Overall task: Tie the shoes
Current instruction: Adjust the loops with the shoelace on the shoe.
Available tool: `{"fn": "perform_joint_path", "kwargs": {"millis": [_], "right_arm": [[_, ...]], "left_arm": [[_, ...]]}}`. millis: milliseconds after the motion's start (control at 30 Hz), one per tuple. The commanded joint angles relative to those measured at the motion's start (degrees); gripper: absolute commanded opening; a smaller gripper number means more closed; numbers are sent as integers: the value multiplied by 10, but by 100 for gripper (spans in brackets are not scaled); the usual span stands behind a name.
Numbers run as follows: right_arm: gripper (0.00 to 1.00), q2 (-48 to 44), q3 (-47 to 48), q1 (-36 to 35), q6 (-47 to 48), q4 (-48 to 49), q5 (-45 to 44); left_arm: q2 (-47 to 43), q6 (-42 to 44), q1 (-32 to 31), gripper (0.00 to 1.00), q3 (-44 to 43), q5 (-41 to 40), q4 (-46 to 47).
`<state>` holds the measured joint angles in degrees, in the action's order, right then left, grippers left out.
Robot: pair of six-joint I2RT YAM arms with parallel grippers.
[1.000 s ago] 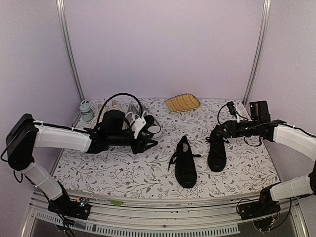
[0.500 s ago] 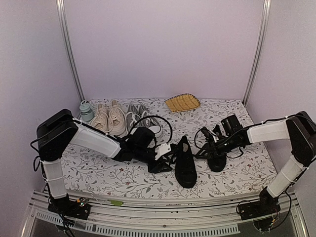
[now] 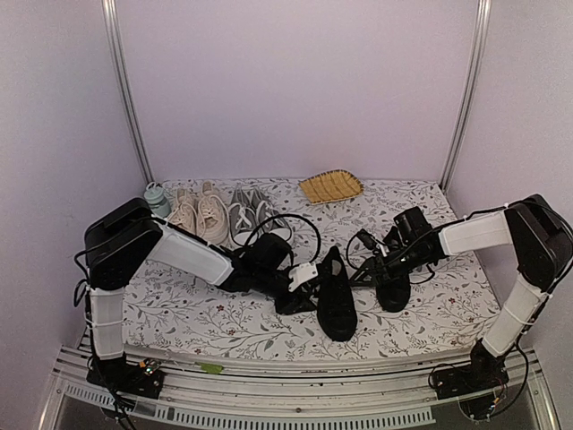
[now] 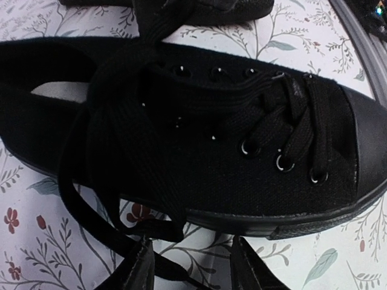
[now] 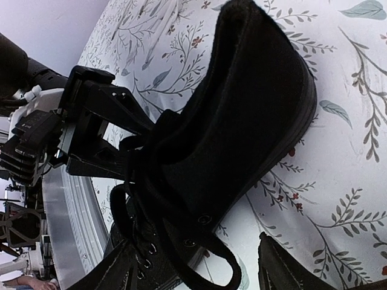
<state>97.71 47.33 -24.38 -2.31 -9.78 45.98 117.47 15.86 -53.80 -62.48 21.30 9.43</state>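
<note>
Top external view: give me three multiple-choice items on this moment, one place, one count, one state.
1. Where is the woven yellow tray? A. at the far edge of the flower-patterned table B. between the arm bases C. on a shoe
2. How many shoes stand on the table? A. four B. six C. eight
3. How are the right gripper's jaws? A. shut on a heel B. shut on the tray C. open

A: it lies behind the black canvas sneakers. B: beige pair, grey white-toed pair, black pair. C: its fingers stand wide apart in the right wrist view.
</note>
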Motion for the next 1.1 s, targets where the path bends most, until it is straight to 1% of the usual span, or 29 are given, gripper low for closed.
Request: {"fn": "perform_joint_path", "kwargs": {"millis": [0, 133, 233, 367, 600, 667, 767, 833, 933, 1000, 1067], "right_arm": [[68, 22, 13, -6, 13, 1, 12], [61, 25, 17, -8, 14, -4, 13], [59, 23, 17, -8, 16, -10, 18], [53, 17, 15, -9, 16, -15, 16], [48, 14, 14, -10, 13, -17, 14], [46, 14, 13, -10, 13, -18, 14], [40, 14, 12, -10, 13, -17, 15], [39, 13, 11, -9, 13, -18, 15], [38, 10, 12, -9, 12, -21, 13], [38, 8, 12, -9, 12, -20, 12], [38, 9, 12, -10, 12, -21, 13]], "left_arm": [[7, -12, -6, 44, -14, -16, -4], [10, -18, -6, 46, -17, -27, -1], [11, -20, -5, 46, -19, -31, 3], [6, -25, -6, 46, -18, -36, 18], [11, -30, -6, 47, -25, -42, 44], [15, -30, -6, 46, -30, -40, 41], [11, -31, -6, 40, -30, -29, 47], [7, -32, -6, 40, -28, -17, 57], [1, -33, -6, 45, -25, -9, 65], [-2, -33, -6, 45, -19, -11, 71], [-3, -34, -6, 43, -18, -9, 77]]}}
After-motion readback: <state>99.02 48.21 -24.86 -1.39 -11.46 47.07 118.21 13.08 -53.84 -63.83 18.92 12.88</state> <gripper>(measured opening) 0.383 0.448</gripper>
